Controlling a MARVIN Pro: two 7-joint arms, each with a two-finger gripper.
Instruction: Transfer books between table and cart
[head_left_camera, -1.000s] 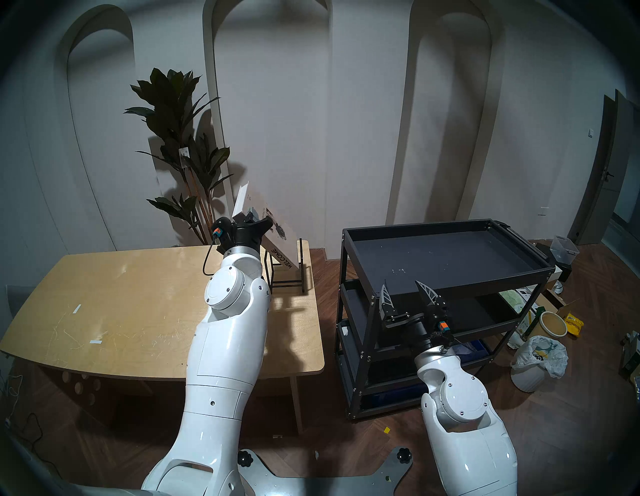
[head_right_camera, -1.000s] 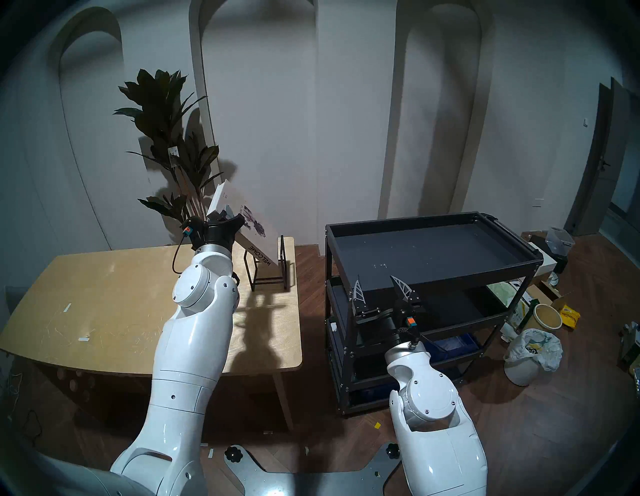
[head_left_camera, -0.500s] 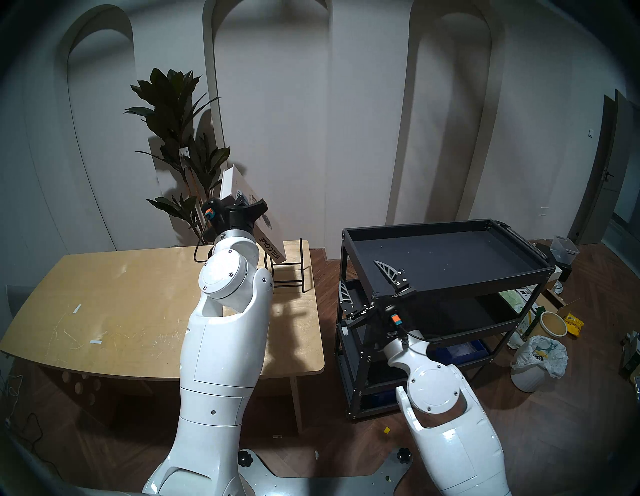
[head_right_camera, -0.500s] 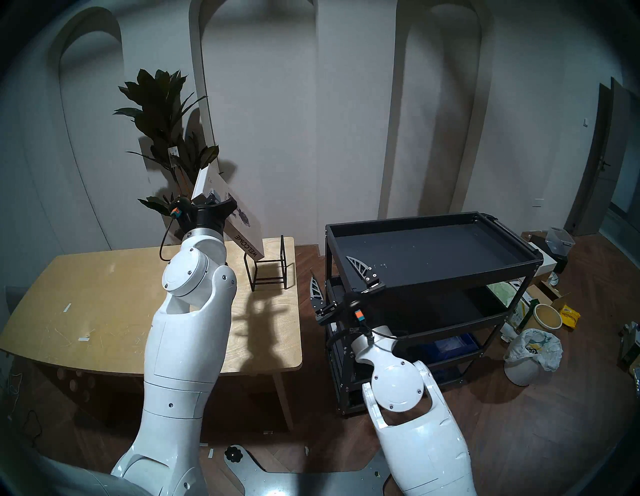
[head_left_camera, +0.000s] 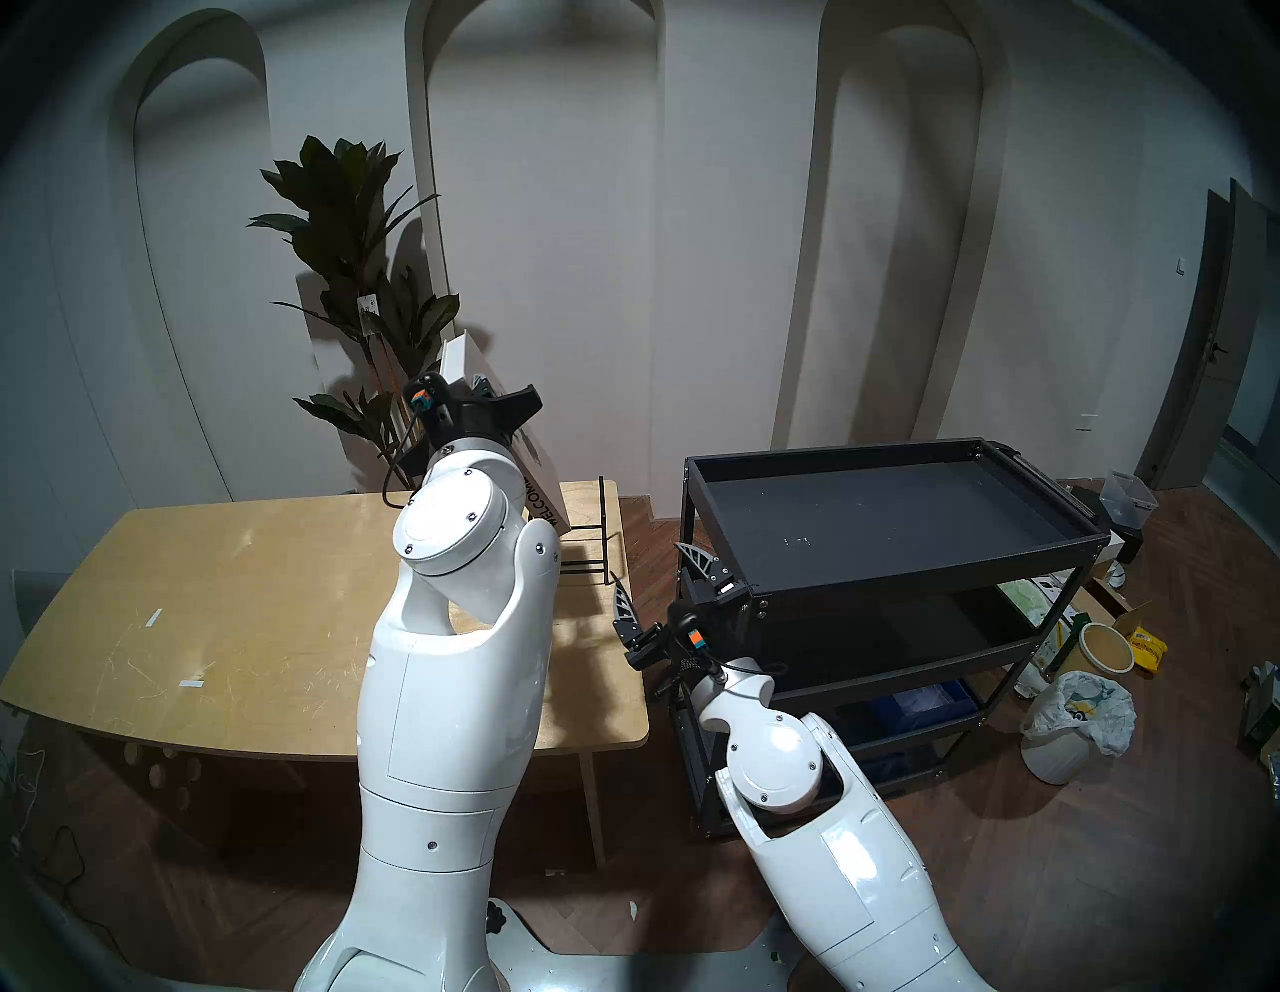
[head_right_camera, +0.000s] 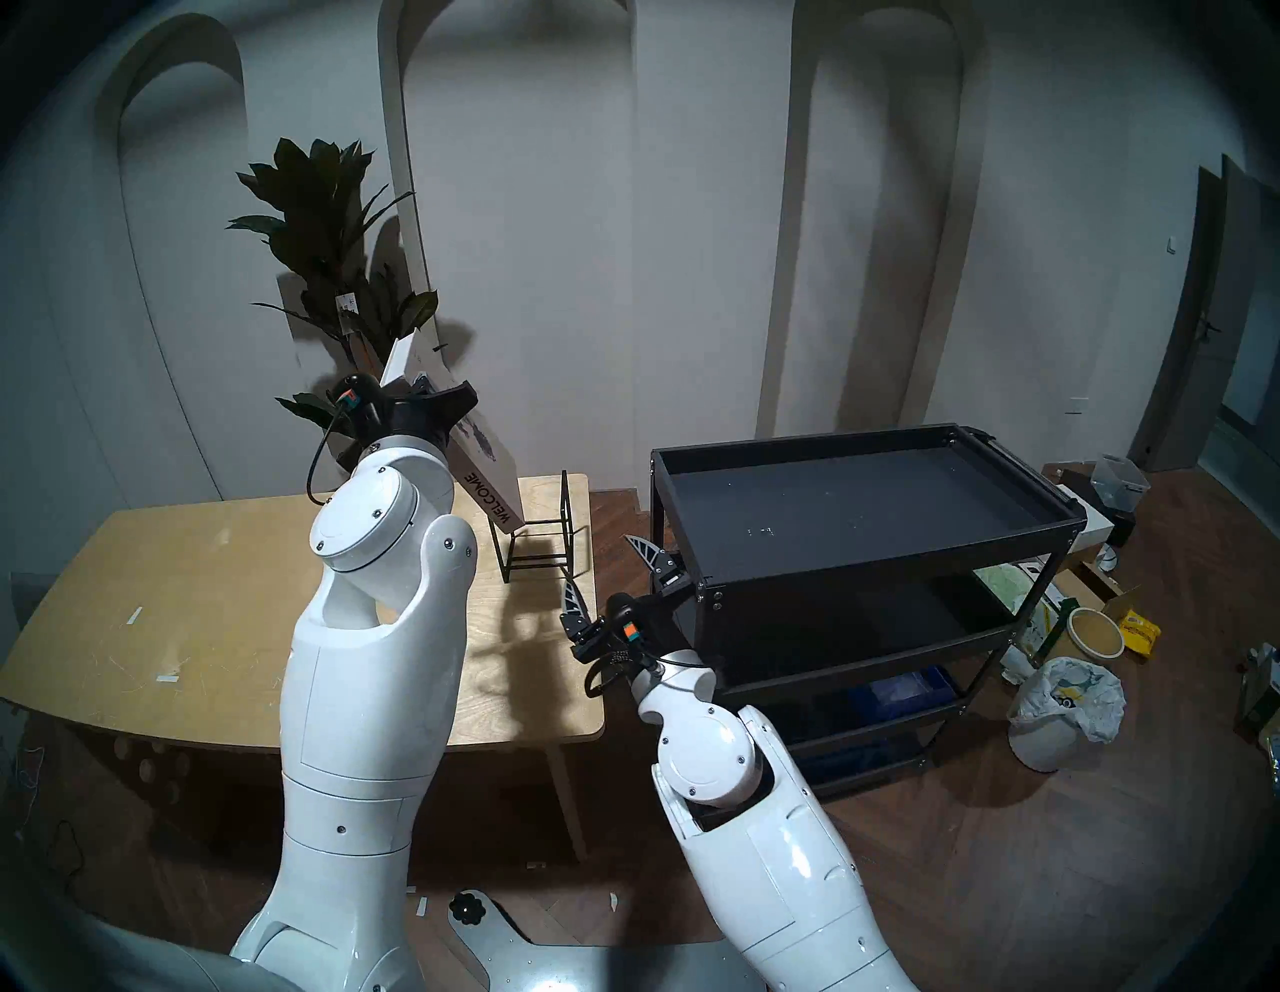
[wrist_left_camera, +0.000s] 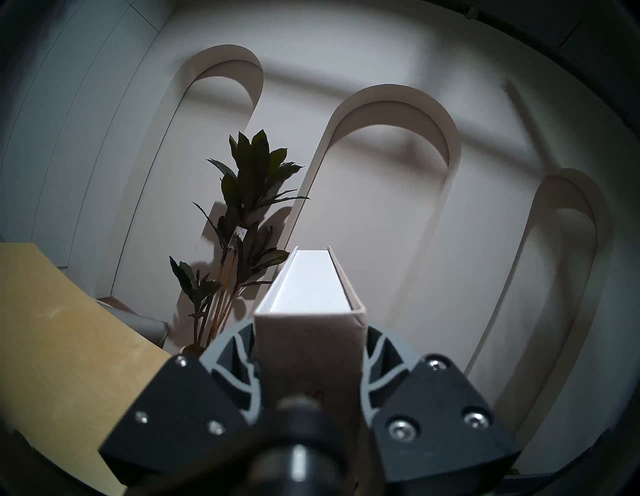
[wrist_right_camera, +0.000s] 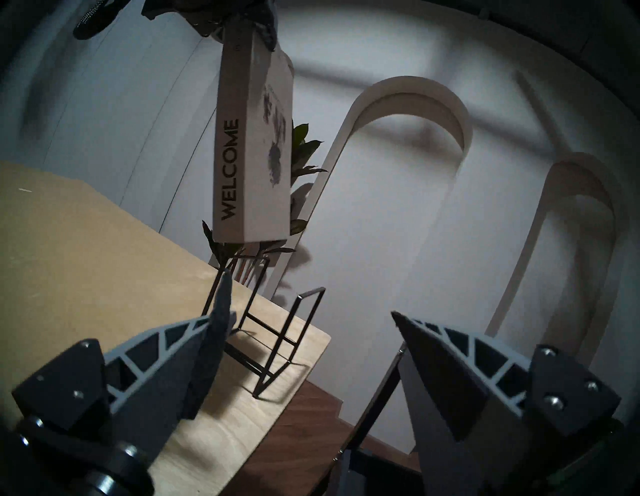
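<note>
My left gripper (head_left_camera: 485, 398) is shut on the white "WELCOME" book (head_left_camera: 544, 495) and holds it tilted in the air, lower end just above the black wire rack (head_left_camera: 602, 533) at the table's (head_left_camera: 242, 609) far right corner. In the left wrist view the book (wrist_left_camera: 308, 287) sits clamped between both fingers (wrist_left_camera: 239, 350). My right gripper (head_left_camera: 651, 568) is open and empty, in the gap between the table and the black cart (head_left_camera: 900, 506). The right wrist view looks up at the book (wrist_right_camera: 251, 149), the rack (wrist_right_camera: 270, 329) and the table (wrist_right_camera: 86, 259).
A tall potted plant (head_left_camera: 360, 277) stands behind the table by the arched wall. The cart's top tray holds nothing; a blue crate (head_left_camera: 921, 700) sits on its lowest shelf. A white bin with a bag (head_left_camera: 1070, 720) and loose clutter lie on the floor at the right.
My left arm has drawn the book up and to the left, away from the rack. My right arm has swung left from the cart's front edge into the gap beside the table, still open.
</note>
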